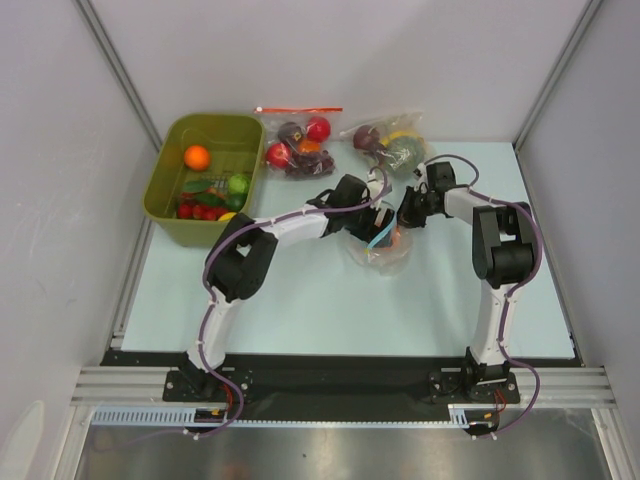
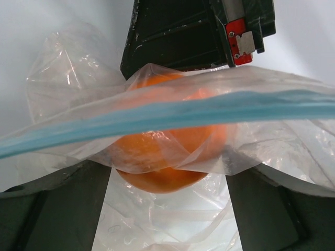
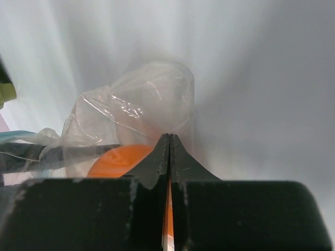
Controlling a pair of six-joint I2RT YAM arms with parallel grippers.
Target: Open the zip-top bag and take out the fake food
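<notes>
top external: bag (image 1: 380, 250) on table (image 1: 300, 310), between both arms | left wrist: left gripper (image 2: 167, 206) wide astride bag, orange (image 2: 159, 157) inside, under blue zip (image 2: 157, 117) | right wrist: right gripper (image 3: 169, 149) pressed shut at bag's film

No word, brand, number or sign is legible in any view; the red tab (image 2: 235, 32) at one o'clock over the zip-top bag (image 2: 172, 112) shows none.

left arm (image 1: 242, 264) and right arm (image 1: 500, 245) both white links with black joints, purple cables (image 1: 206, 335), scuffed black fingers (image 3: 152, 167), red block (image 2: 236, 31) with silver screws.
</notes>
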